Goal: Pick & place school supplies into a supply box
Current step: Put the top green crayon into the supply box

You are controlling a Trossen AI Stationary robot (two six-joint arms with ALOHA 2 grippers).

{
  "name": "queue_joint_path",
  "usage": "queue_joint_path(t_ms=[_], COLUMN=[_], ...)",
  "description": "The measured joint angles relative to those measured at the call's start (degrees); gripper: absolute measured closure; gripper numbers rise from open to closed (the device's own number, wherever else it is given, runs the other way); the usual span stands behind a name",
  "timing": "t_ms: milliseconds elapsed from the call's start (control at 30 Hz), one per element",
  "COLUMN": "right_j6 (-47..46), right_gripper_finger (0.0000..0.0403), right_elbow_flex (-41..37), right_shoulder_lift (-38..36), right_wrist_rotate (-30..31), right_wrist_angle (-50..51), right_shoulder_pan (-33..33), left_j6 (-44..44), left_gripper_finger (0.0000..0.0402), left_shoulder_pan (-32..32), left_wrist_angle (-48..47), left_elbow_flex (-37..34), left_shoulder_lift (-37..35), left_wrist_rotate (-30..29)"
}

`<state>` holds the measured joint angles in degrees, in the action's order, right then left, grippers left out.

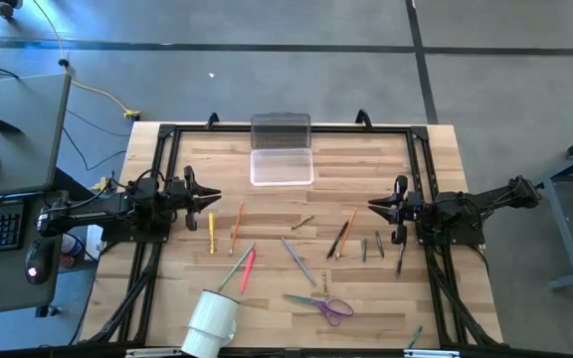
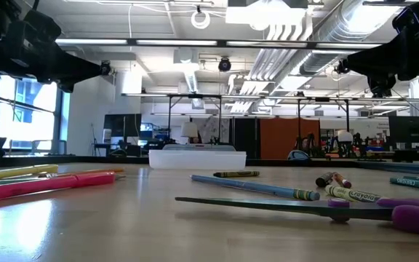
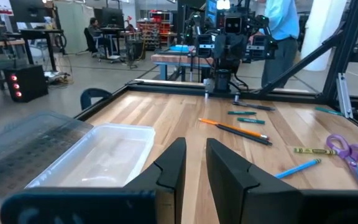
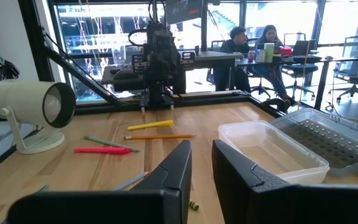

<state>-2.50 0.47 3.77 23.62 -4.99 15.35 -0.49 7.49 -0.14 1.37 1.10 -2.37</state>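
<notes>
Pens and pencils (image 1: 296, 254): scattered loose across the middle and lower frame of the high view, with scissors (image 1: 321, 304) at lower centre; all light, thin, stiff and prone to roll, so I judge mid-shaft the best hold. Box (image 1: 282, 165): upper centre, lid open, empty. My left gripper (image 1: 210, 197) and right gripper (image 1: 376, 207): mid-left and mid-right, fingers slightly apart, holding nothing.

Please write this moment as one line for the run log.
left pincer: open, empty | right pincer: open, empty | box: lid open, empty | pens, scissors: on table
</notes>
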Motion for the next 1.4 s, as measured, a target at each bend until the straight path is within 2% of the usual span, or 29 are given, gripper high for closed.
queue_joint_path(t_ms=[133, 400, 600, 700, 867, 1100, 1233, 1400], right_j6=[0.0, 0.0, 0.0, 0.0, 0.0, 1.3, 3.7, 1.5], right_gripper_finger=[0.0352, 0.0355, 0.0350, 0.0352, 0.0356, 0.0351, 0.0351, 0.0356], right_elbow_flex=[0.0, 0.0, 0.0, 0.0, 0.0, 0.0, 0.0, 0.0], right_shoulder_lift=[0.0, 0.0, 0.0, 0.0, 0.0, 0.0, 0.0, 0.0], right_wrist_rotate=[0.0, 0.0, 0.0, 0.0, 0.0, 0.1, 0.2, 0.1], right_wrist_angle=[0.0, 0.0, 0.0, 0.0, 0.0, -0.3, -6.4, -14.7], right_shoulder_pan=[0.0, 0.0, 0.0, 0.0, 0.0, 0.0, 0.0, 0.0], left_j6=[-0.5, -8.6, -9.0, -10.2, -16.7, -14.4, -14.4, -14.4], left_gripper_finger=[0.0305, 0.0305, 0.0305, 0.0305, 0.0305, 0.0305, 0.0305, 0.0305], left_shoulder_pan=[0.0, 0.0, 0.0, 0.0, 0.0, 0.0, 0.0, 0.0], left_wrist_angle=[0.0, -0.1, -0.1, 0.2, 0.6, 0.6, 0.5, 0.5], left_elbow_flex=[0.0, 0.0, 0.0, 0.0, 0.1, 0.1, 0.1, 0.1], left_shoulder_lift=[0.0, 0.0, 0.0, 0.0, 0.0, 0.0, 0.0, 0.0], left_wrist_rotate=[0.9, 2.3, 3.0, 1.0, -7.0, -7.7, -7.7, -7.7])
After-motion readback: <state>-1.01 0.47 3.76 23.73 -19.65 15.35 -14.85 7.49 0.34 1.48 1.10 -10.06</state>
